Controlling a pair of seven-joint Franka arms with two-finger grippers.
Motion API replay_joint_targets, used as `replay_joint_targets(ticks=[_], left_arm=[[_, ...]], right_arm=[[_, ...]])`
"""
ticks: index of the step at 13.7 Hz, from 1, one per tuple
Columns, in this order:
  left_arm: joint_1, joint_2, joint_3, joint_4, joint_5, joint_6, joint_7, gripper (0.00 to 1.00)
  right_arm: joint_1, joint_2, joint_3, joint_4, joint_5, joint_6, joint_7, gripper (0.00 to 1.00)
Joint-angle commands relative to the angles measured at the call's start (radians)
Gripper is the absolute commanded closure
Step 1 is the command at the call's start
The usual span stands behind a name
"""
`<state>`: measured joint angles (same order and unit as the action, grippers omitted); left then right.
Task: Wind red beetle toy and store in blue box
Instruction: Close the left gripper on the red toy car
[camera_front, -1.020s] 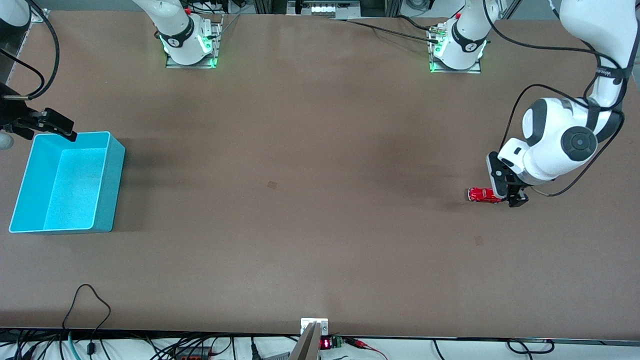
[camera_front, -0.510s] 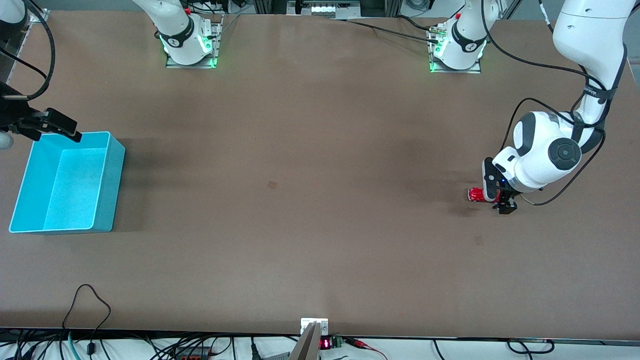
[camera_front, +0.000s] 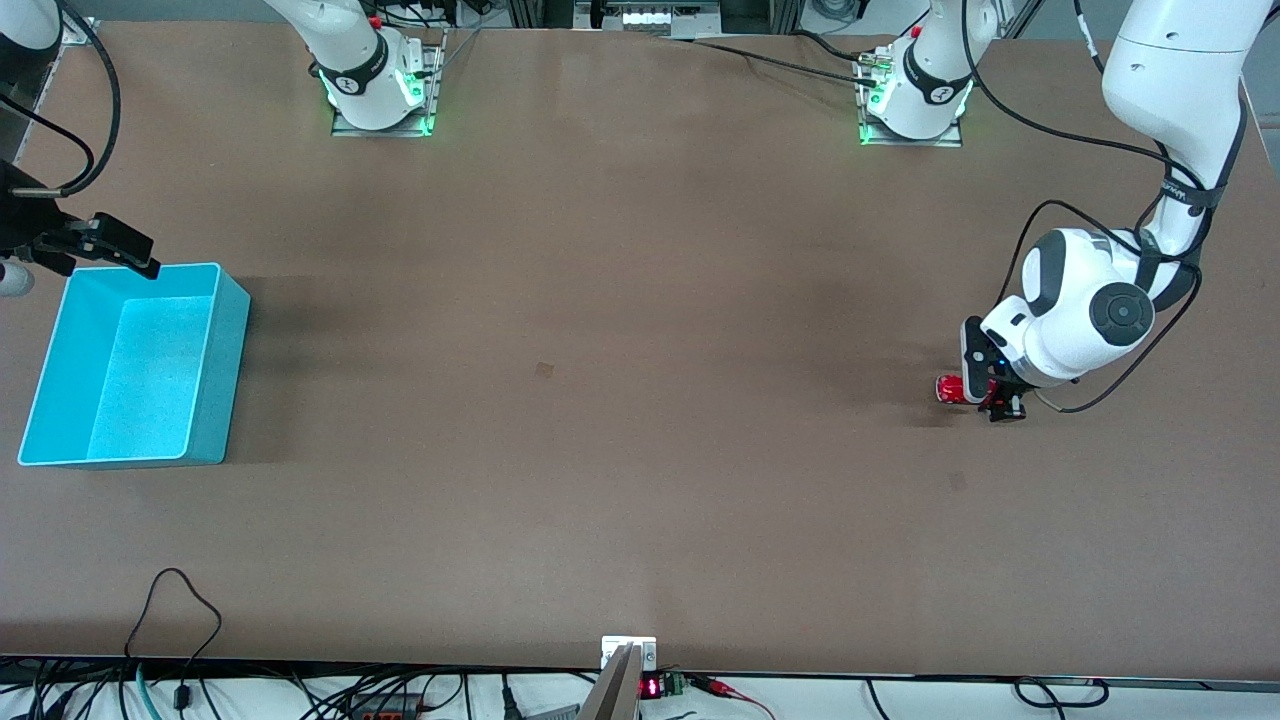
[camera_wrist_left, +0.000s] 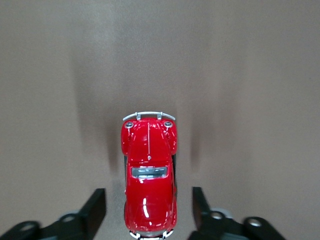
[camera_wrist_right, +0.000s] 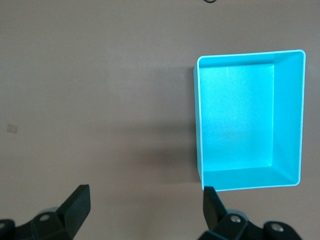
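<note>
Left end effector (camera_wrist_left: 148, 212) lowered, fingers spread; right end effector (camera_wrist_right: 145, 210) raised, open

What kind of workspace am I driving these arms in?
Most likely a robotics lab bench: a bare brown table, cables and electronics along its edge. On it, only the blue box and the red beetle toy, which sits between the left gripper's open fingers.

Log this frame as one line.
left end effector: open, straddling red beetle toy | right end effector: open, waiting by blue box | box: empty
</note>
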<state>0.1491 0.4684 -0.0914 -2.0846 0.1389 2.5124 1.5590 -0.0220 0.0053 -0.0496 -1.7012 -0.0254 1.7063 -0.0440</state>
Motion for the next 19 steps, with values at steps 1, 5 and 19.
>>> replay_joint_targets(ticks=[1, 5, 19], left_arm=[[0.006, 0.009, -0.005, 0.001, 0.021, 0.019, 0.015, 0.50], [0.006, 0.009, -0.005, 0.001, 0.021, 0.019, 0.015, 0.76], [0.125, 0.044, -0.002, 0.027, 0.019, 0.017, 0.067, 0.82]], right_arm=[[0.002, -0.028, 0.002, -0.021, -0.002, -0.017, 0.012, 0.00], [0.002, -0.030, 0.000, -0.040, 0.007, 0.007, 0.018, 0.00], [-0.003, -0.093, -0.006, -0.121, 0.007, 0.085, 0.007, 0.00]])
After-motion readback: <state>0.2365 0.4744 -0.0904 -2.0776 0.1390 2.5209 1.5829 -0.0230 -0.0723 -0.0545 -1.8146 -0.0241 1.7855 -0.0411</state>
